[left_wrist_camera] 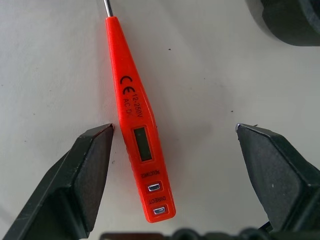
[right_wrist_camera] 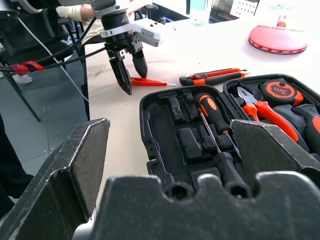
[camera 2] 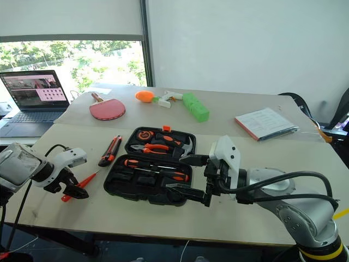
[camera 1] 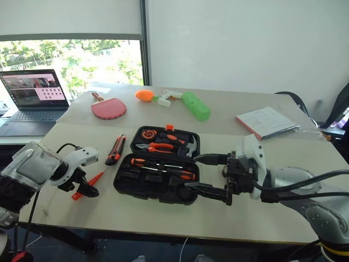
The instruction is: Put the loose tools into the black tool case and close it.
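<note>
The black tool case (camera 1: 157, 172) is lying open on the pale, smooth bench (camera 1: 262, 213), its lid half toward the far side and its base half toward the robot. It is moulded hard plastic with rounded corners and shaped recesses, stiff and probably the heaviest piece here; its lid looks best pushed over from the far rim. Two black-and-orange screwdrivers (camera 1: 163, 168) are sitting in the near half, beside empty pockets.

The right tool (camera 1: 210, 176) is hovering at the case's right edge with its black fingers spread wide, gripping nothing.

The black-and-orange utility knife (camera 1: 115, 149) is lying just left of the case, loose; it looks rigid and light, with a ribbed body offering grip at mid-length.

The orange voltage tester pen (left_wrist_camera: 138, 130) is resting flat on the bench further left. It is a slim, smooth, glossy plastic bar with a thin metal tip, likely very light and apt to skid or roll, so a pinch across its flat-sided middle seems soundest. The left tool (left_wrist_camera: 175, 150) is poised over it, fingers spread on either side, one nearly touching.
</note>
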### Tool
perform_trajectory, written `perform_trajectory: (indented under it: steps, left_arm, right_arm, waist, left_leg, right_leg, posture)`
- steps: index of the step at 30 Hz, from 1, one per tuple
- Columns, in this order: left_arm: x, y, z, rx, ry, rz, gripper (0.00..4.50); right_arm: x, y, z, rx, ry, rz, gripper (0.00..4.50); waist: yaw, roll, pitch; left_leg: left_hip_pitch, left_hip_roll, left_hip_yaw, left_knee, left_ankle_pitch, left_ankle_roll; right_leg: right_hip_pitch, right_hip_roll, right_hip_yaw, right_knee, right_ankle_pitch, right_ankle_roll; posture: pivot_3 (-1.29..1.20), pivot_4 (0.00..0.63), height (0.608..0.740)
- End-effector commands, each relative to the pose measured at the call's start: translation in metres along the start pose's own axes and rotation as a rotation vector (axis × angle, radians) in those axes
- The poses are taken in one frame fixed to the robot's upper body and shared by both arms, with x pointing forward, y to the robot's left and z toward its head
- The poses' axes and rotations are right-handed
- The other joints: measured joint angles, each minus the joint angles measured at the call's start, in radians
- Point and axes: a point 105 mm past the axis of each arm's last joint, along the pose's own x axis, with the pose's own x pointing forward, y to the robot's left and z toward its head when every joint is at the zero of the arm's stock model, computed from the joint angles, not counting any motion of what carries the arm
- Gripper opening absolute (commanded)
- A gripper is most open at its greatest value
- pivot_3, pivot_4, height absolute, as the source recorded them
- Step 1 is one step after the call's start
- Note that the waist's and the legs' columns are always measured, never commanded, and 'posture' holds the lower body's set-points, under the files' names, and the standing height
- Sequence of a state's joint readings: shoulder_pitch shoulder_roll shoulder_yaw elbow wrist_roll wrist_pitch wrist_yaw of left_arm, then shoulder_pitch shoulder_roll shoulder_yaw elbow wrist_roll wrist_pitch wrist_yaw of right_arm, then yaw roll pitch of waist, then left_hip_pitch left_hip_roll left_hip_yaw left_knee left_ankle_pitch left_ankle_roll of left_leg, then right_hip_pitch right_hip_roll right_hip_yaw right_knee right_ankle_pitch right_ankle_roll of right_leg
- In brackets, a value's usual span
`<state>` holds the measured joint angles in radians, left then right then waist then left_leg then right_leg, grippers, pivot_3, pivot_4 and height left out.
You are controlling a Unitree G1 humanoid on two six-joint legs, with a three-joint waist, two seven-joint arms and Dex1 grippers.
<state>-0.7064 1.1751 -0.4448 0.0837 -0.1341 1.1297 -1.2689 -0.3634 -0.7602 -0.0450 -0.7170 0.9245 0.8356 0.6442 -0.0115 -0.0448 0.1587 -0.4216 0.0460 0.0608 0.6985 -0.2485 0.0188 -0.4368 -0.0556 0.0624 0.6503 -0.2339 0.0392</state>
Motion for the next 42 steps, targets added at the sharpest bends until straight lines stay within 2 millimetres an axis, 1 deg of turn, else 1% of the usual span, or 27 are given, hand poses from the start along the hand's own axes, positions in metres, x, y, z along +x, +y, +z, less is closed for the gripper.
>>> perform_trajectory:
  steps: [1,2,3,4,5,6,8,9,13,16,19,20,21,23,24,26,29,31,34,36,39,42]
  left_arm:
    - [0.012,0.003,-0.008,-0.009,0.037,0.001,3.12]
    - [0.013,0.003,-0.008,-0.012,0.036,0.002,2.67]
    - [0.014,0.004,-0.008,-0.012,0.037,0.005,2.41]
    - [0.014,0.004,-0.008,-0.012,0.037,0.005,1.95]
    - [0.014,0.005,-0.009,-0.012,0.038,0.006,1.58]
    - [0.014,0.005,-0.009,-0.012,0.037,0.006,1.31]
    - [0.013,0.010,-0.008,-0.017,0.031,0.018,0.51]
    - [0.012,0.012,-0.007,-0.019,0.023,0.025,0.43]
    - [0.001,0.028,-0.001,0.000,-0.011,0.070,0.41]
    - [-0.015,0.039,0.013,0.084,-0.050,0.094,0.41]
    - [-0.035,0.040,0.050,0.285,-0.155,0.071,0.41]
    - [-0.038,0.040,0.057,0.332,-0.174,0.065,0.41]
    - [-0.042,0.035,0.069,0.413,-0.194,0.035,0.41]
    - [-0.052,0.018,0.094,0.580,-0.229,-0.050,0.41]
    - [-0.055,0.012,0.102,0.633,-0.236,-0.077,0.41]
    - [-0.053,-0.002,0.115,0.743,-0.227,-0.117,0.41]
    - [-0.045,-0.023,0.129,0.879,-0.201,-0.166,0.41]
    - [-0.035,-0.035,0.135,0.955,-0.169,-0.191,0.41]
    - [-0.013,-0.057,0.144,1.034,-0.125,-0.246,0.41]
    - [-0.006,-0.061,0.146,1.049,-0.112,-0.256,0.41]
    - [0.008,-0.068,0.144,1.069,-0.083,-0.280,0.41]
    - [0.016,-0.070,0.143,1.068,-0.060,-0.286,0.41]
  right_arm:
    - [-0.002,0.003,0.007,-0.039,-0.023,-0.001,4.50]
    - [-0.002,0.003,0.008,-0.040,-0.023,-0.001,4.50]
    - [-0.002,0.003,0.008,-0.041,-0.023,-0.001,4.50]
    - [-0.002,0.003,0.008,-0.042,-0.023,-0.001,4.50]
    - [-0.003,0.003,0.008,-0.043,-0.023,0.000,4.50]
    - [-0.003,0.003,0.009,-0.044,-0.023,0.001,4.50]
    - [-0.003,0.003,0.009,-0.050,-0.021,0.005,4.50]
    - [-0.004,0.003,0.010,-0.053,-0.020,0.006,4.50]
    - [-0.006,0.001,0.011,-0.063,-0.016,0.005,4.50]
    - [-0.010,0.002,0.012,-0.045,-0.014,0.027,4.50]
    - [-0.013,0.007,0.010,-0.025,0.006,0.066,4.50]
    - [-0.014,0.008,0.010,-0.023,0.010,0.073,4.50]
    - [-0.014,0.010,0.009,-0.023,0.017,0.080,4.50]
    - [-0.015,0.012,0.008,-0.033,0.029,0.085,4.50]
    - [-0.016,0.012,0.008,-0.035,0.032,0.085,4.50]
    - [-0.016,0.012,0.007,-0.037,0.036,0.073,4.50]
    - [-0.017,0.013,0.005,-0.037,0.038,0.054,4.50]
    - [-0.017,0.015,0.005,-0.033,0.033,0.043,4.50]
    - [-0.016,0.018,0.003,-0.027,0.029,0.020,4.50]
    - [-0.016,0.019,0.002,-0.025,0.029,0.011,4.50]
    - [-0.016,0.021,0.002,-0.018,0.025,-0.005,4.50]
    - [-0.016,0.021,0.002,-0.015,0.022,-0.021,4.50]
  waist:
    - [0.000,0.001,0.000]
    - [0.000,0.001,-0.001]
    - [0.000,0.002,-0.001]
    - [0.000,0.003,-0.002]
    - [0.000,0.003,-0.002]
    - [0.000,0.004,-0.002]
    - [0.000,0.005,-0.003]
    - [0.000,0.005,-0.003]
    - [0.001,0.007,-0.004]
    - [0.003,0.006,-0.003]
    - [0.013,0.003,-0.003]
    - [0.016,0.003,-0.003]
    - [0.020,0.003,-0.003]
    - [0.026,0.003,-0.002]
    - [0.027,0.003,-0.002]
    - [0.027,0.003,-0.002]
    - [0.020,0.003,-0.002]
    - [0.016,0.003,-0.002]
    - [0.016,0.003,-0.002]
    - [0.016,0.003,-0.002]
    - [0.008,0.003,-0.002]
    - [0.004,0.003,-0.002]
  left_leg:
    - [0.000,0.000,0.000,0.000,0.000,0.000]
    - [0.001,0.000,0.000,0.000,0.000,0.000]
    - [0.001,0.000,0.000,0.000,0.000,0.000]
    - [0.001,0.000,0.000,0.000,0.000,0.000]
    - [0.001,0.000,0.000,0.000,0.000,0.000]
    - [0.001,0.000,0.001,0.000,0.000,0.000]
    - [0.001,0.000,0.001,-0.001,0.000,0.000]
    - [0.001,0.000,0.001,-0.001,0.000,0.000]
    - [0.002,0.000,0.001,-0.001,0.000,0.000]
    - [0.002,0.000,0.001,0.000,0.000,0.000]
    - [0.000,0.000,0.000,0.001,0.000,0.000]
    - [-0.001,0.000,0.000,0.001,0.000,0.000]
    - [-0.001,0.000,0.000,0.001,0.000,0.000]
    - [-0.002,-0.001,0.001,0.001,0.000,0.000]
    - [-0.003,-0.001,0.000,0.001,0.000,0.000]
    - [-0.004,-0.002,0.000,0.001,0.000,0.000]
    - [-0.004,-0.002,0.000,0.001,0.000,0.001]
    - [-0.003,-0.001,0.000,0.000,0.000,0.001]
    - [-0.003,-0.001,0.000,0.001,0.000,0.001]
    - [-0.003,-0.002,0.000,0.001,0.000,0.001]
    - [-0.003,-0.002,0.000,0.002,0.000,0.001]
    - [-0.003,-0.002,0.000,0.001,0.000,0.001]
  right_leg:
    - [0.000,0.000,0.000,0.000,0.000,0.000]
    - [0.000,0.000,0.000,0.000,0.000,0.000]
    - [0.001,0.000,0.000,0.000,0.000,0.000]
    - [0.001,0.000,0.000,0.000,0.000,0.000]
    - [0.001,0.000,0.001,0.000,0.000,0.000]
    - [0.001,0.000,0.001,0.000,0.000,0.000]
    - [0.001,0.000,0.001,0.000,0.000,0.000]
    - [0.001,0.000,0.001,0.000,0.000,0.000]
    - [0.001,0.000,0.001,0.000,0.000,0.000]
    - [0.001,0.000,0.001,0.001,0.000,0.000]
    - [0.000,0.000,0.000,0.001,0.000,0.000]
    - [0.000,0.000,0.000,0.000,0.000,0.000]
    - [0.000,0.000,-0.001,-0.001,0.000,0.000]
    - [0.000,-0.001,-0.001,-0.002,0.000,0.000]
    - [0.000,-0.001,-0.001,-0.003,0.000,0.001]
    - [0.000,-0.001,-0.001,-0.003,0.000,0.001]
    - [0.000,-0.001,0.000,-0.003,0.000,0.001]
    - [0.000,-0.001,0.000,-0.003,0.000,0.001]
    - [0.000,-0.001,0.001,-0.002,0.000,0.001]
    - [0.000,-0.001,0.001,-0.002,0.001,0.002]
    - [0.000,-0.001,0.001,-0.002,0.001,0.002]
    - [0.000,0.000,0.001,-0.002,0.001,0.002]
  posture:
    - [0.00,0.150,0.738]
    - [0.00,0.150,0.738]
    - [0.00,0.150,0.738]
    - [0.00,0.150,0.738]
    - [0.00,0.150,0.738]
    - [0.00,0.150,0.738]
    - [0.00,0.150,0.738]
    - [0.00,0.150,0.738]
    - [0.00,0.150,0.738]
    - [0.00,0.150,0.738]
    - [0.00,0.150,0.738]
    - [0.00,0.150,0.738]
    - [0.00,0.150,0.738]
    - [0.00,0.150,0.738]
    - [0.00,0.150,0.738]
    - [0.00,0.150,0.738]
    - [0.00,0.150,0.738]
    - [0.00,0.150,0.738]
    - [0.00,0.150,0.738]
    - [0.00,0.150,0.738]
    - [0.00,0.150,0.738]
    - [0.00,0.150,0.738]
